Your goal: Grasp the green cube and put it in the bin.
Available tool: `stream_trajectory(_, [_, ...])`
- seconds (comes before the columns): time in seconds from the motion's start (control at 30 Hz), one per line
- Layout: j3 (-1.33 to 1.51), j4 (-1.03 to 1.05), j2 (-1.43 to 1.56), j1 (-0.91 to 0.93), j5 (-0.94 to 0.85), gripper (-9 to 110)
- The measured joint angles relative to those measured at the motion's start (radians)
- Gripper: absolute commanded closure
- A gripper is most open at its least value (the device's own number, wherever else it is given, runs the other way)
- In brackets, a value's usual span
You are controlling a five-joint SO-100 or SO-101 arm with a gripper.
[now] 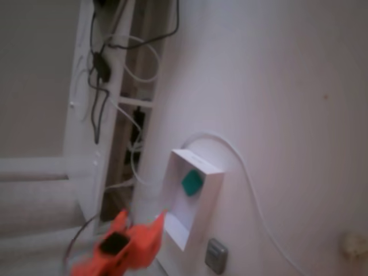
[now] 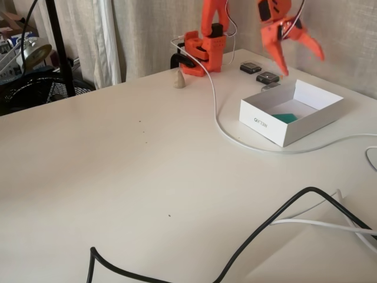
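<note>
The green cube (image 1: 192, 182) lies on the floor of the bin (image 1: 197, 160), a shallow white box. In the other fixed view the cube (image 2: 287, 117) shows as a teal patch behind the bin's front wall (image 2: 265, 124). My orange gripper (image 2: 301, 62) hangs open in the air above the bin's back edge, with nothing between its spread fingers. In the tilted fixed view the gripper (image 1: 141, 223) is blurred at the bottom edge, one fingertip overlapping the box's lower left corner.
A white cable (image 2: 235, 141) curves around the bin's front. A black cable (image 2: 265, 224) crosses the near table. Small grey blocks (image 2: 267, 77) sit behind the bin, one of them (image 1: 216, 255) close by its corner. The arm base (image 2: 203, 53) and a beige cone (image 2: 179, 79) stand at the back edge.
</note>
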Motion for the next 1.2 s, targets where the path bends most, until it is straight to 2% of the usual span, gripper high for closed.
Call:
stream_trajectory(0.17, [0.149, -0.009, 0.314, -0.089, 0.021, 67])
stream_trajectory(0.33, [0.465, -0.044, 0.681, -0.132, 0.023, 69])
stream_trajectory(0.53, [0.864, -0.025, 1.063, -0.098, 0.023, 69])
stream_trajectory(0.73, [1.103, -0.026, 1.262, -0.032, 0.023, 69])
stream_trajectory(0.87, [1.221, -0.023, 1.379, -0.006, 0.023, 76])
stream_trajectory(1.03, [1.264, 0.083, 1.513, -0.008, 0.023, 93])
stream_trajectory(1.2, [1.281, 0.175, 1.574, -0.002, 0.023, 98])
